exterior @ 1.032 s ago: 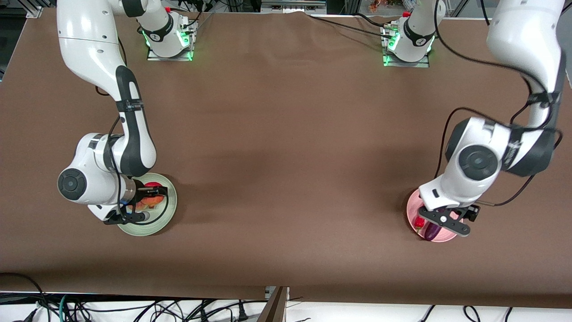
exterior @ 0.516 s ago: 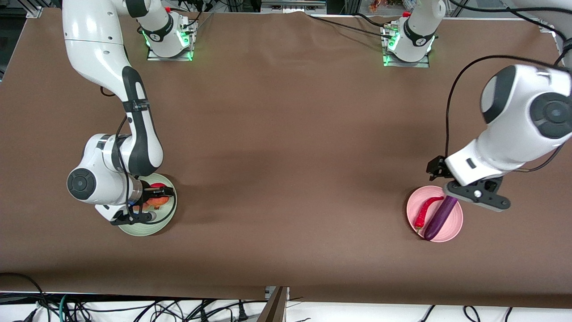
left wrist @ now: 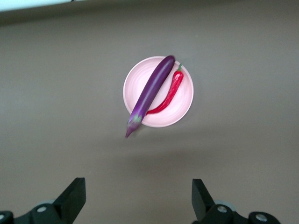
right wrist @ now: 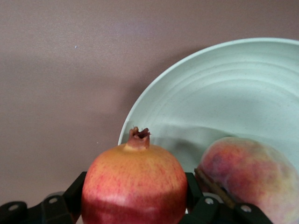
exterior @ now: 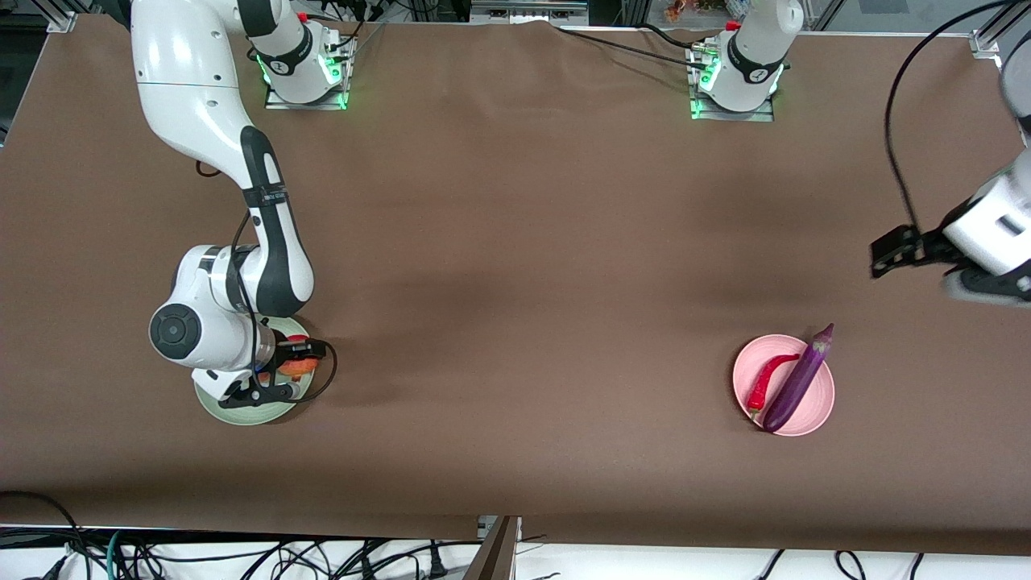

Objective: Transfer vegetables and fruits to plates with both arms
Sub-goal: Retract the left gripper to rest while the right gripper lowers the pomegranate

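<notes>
Right pincer point(right wrist: 135, 205): gripping red-orange fruit point(right wrist: 134, 184) over green plate point(right wrist: 224, 93), peach point(right wrist: 247, 175) beside.
Left pincer point(left wrist: 138, 205): hanging wide open, empty, above counter point(exterior: 515, 282).

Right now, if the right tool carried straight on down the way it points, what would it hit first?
Probably the mint green plate. The right tool is shut on the red-orange fruit just over its rim, beside the peach. How high it hangs is unclear.

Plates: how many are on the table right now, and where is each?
2. The pink plate lies toward the left arm's end, holding the eggplant and chili pepper. The mint green plate lies toward the right arm's end, partly under the right gripper.
</notes>
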You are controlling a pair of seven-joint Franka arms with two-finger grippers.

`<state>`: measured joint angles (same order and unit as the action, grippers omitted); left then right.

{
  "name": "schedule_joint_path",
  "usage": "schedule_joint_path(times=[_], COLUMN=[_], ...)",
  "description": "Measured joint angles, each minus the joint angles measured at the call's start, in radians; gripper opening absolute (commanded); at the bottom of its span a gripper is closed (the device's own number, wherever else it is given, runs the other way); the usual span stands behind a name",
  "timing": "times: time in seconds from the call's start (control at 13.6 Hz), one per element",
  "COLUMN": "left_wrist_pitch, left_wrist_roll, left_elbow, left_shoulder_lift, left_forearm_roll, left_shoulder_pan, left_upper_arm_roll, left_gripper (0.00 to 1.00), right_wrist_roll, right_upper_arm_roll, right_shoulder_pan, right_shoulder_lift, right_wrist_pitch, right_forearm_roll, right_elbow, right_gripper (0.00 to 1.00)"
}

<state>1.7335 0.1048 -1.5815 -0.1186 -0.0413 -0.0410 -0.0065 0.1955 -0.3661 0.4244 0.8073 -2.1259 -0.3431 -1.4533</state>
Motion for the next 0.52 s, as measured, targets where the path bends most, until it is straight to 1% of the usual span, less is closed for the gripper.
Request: schedule_joint_path(times=[0.07, 0.22, 0.29, 0.37, 0.44, 0.52], left_wrist_pitch=[-0.012, -0.025, -0.025, -0.026, -0.031, -0.042], left_wrist_roll=[0.0, 0.0, 0.0, 0.0, 0.0, 0.0], left_elbow=[-0.035, -0.093, -0.112, -0.126, -0.132, -0.135], left_shoulder_lift=[0.036, 0.094, 0.113, 0.126, 0.13, 0.13], left_forearm_roll=[0.01, 0.011, 0.011, 0.011, 0.011, 0.011], left_shoulder_pan=[0.004, 0.022, 0.036, 0.046, 0.052, 0.053], left_upper_arm_roll=[0.017, 0.02, 0.019, 0.019, 0.019, 0.019], left_gripper=[1.0, 1.0, 1.0, 1.0, 1.0, 1.0], right_wrist_roll=[0.001, 0.003, 0.003, 0.005, 0.01, 0.014], right_upper_arm_roll=[-0.002, -0.005, -0.007, -0.009, -0.011, -0.011], right_shoulder_pan=[-0.002, -0.006, -0.009, -0.013, -0.02, -0.028], right_shoulder_lift=[0.0, 0.0, 0.001, 0.001, 0.001, 0.001], right_wrist_pitch=[-0.002, -0.004, -0.005, -0.007, -0.009, -0.01], right_forearm_roll=[0.0, 0.0, 0.0, 0.0, 0.0, 0.0], right_elbow=[0.0, 0.001, 0.001, 0.001, 0.002, 0.003], right_gripper=[0.36, 0.45, 0.51, 0.72, 1.0, 1.0])
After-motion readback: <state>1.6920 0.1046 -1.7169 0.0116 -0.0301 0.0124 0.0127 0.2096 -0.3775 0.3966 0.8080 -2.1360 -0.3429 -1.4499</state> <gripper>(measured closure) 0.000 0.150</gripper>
